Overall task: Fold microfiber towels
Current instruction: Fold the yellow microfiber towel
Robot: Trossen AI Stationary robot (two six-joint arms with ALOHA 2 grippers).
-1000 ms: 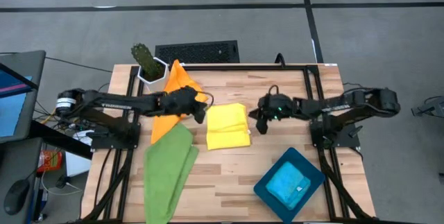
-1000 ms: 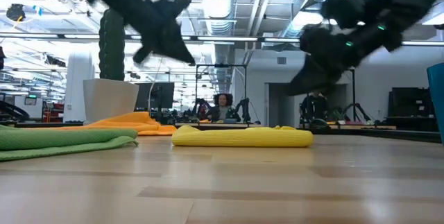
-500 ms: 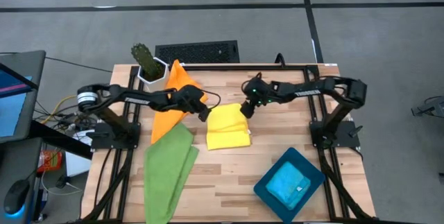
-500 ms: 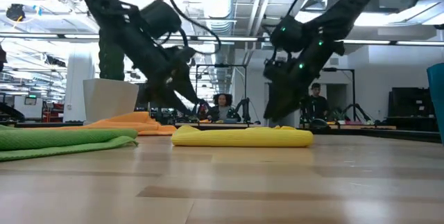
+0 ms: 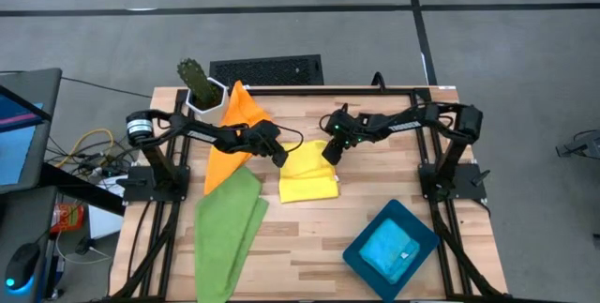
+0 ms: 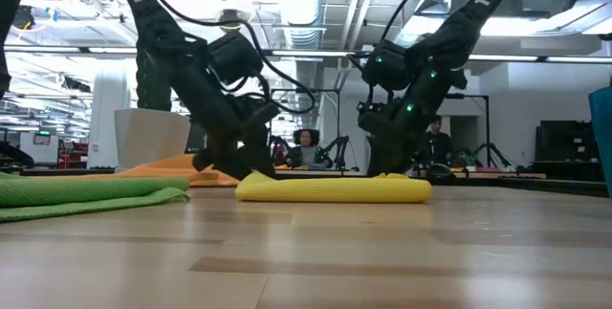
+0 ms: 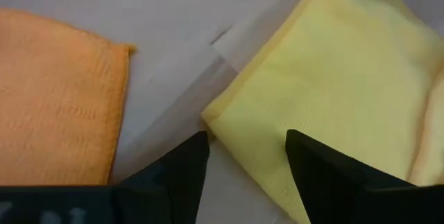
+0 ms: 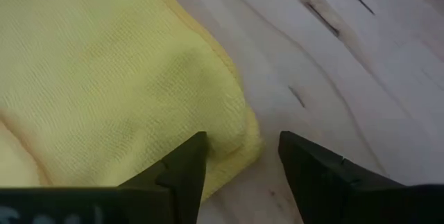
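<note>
The yellow towel (image 5: 307, 174) lies folded flat at the table's middle, also in the low view (image 6: 335, 188). My left gripper (image 5: 280, 158) is open and low over its far left corner (image 7: 211, 118): one finger over the cloth, one over bare wood. My right gripper (image 5: 329, 151) is open and low at its far right corner (image 8: 244, 135), standing the same way. The orange towel (image 5: 234, 127) lies flat at the far left. The green towel (image 5: 228, 230) lies at the near left. The light blue towel (image 5: 389, 249) lies folded in the teal tray (image 5: 422, 237).
A potted cactus (image 5: 197, 85) stands at the table's far left corner, beside the orange towel. The teal tray sits at the near right. Bare wood lies to the right of the yellow towel and along the near edge between the green towel and the tray.
Both grippers have come down from well above the table to the yellow towel's far edge. My left gripper went toward the right and my right gripper toward the left, each ending at a far corner. The towels have not moved.
</note>
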